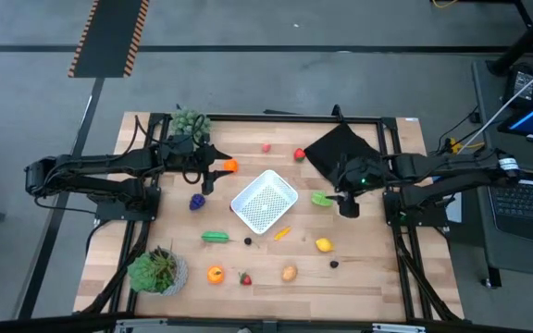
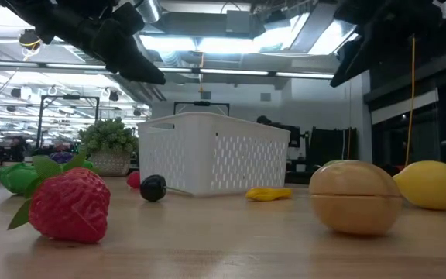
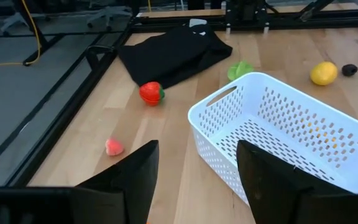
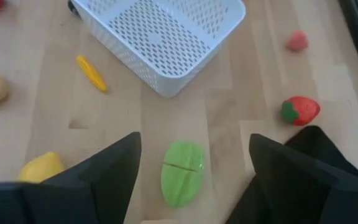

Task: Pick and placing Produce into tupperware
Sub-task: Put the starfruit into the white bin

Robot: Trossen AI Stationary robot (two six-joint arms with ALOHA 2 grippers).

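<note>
White basket sits empty mid-table, fruit scattered around it. Right gripper hangs jaws wide over the green piece; left gripper, jaws spread, has an orange fruit beside it.

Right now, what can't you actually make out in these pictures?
- Orange piece: in the high view the left hand crowds it, so I cannot tell whether they are touching.
- Dark speck: too small to name in the high view.
- Under the black cloth: hidden. The right hand hovers near it.
- Low view: both arms are cut off by the top edge.
</note>
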